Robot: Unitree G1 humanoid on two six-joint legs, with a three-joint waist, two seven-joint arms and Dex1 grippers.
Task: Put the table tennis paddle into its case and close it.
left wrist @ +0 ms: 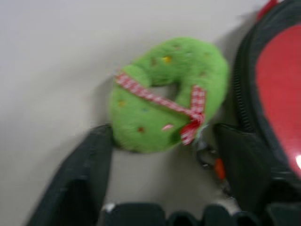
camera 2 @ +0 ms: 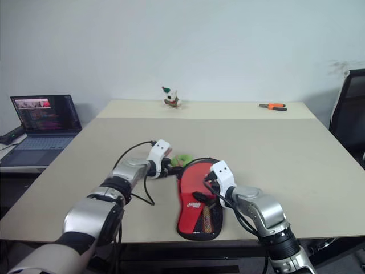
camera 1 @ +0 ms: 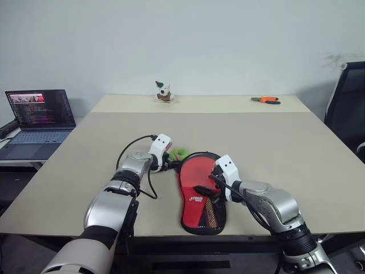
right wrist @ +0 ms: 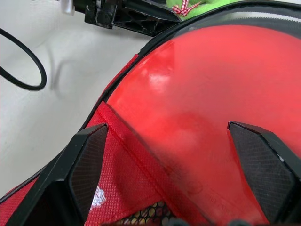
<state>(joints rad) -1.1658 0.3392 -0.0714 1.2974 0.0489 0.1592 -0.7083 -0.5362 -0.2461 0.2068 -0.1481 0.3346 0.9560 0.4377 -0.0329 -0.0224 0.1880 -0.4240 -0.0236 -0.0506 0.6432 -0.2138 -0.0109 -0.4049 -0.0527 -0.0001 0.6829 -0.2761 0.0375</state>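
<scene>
The case [camera 1: 201, 220] lies near the table's front edge, red logo face and mesh patch up. Its head end gapes, showing the glossy red face of the table tennis paddle [camera 1: 197, 173] inside the black zip rim; the handle is hidden. A fuzzy green zipper tag [camera 1: 180, 153] with a checked ribbon lies on the table at the case's far left rim. My left gripper [left wrist: 164, 136] is open, its fingertips flanking the near end of the tag [left wrist: 164, 89]. My right gripper [right wrist: 174, 129] hovers open over the paddle [right wrist: 211, 80] and the case fabric [right wrist: 122, 188].
An open laptop [camera 1: 40, 117] sits on a side table at the left. A small plush figure [camera 1: 164, 92] and orange pliers [camera 1: 266, 100] lie at the far edge. A black chair [camera 1: 349, 97] stands at the right. Bare tabletop [camera 1: 274, 142] stretches beyond the case.
</scene>
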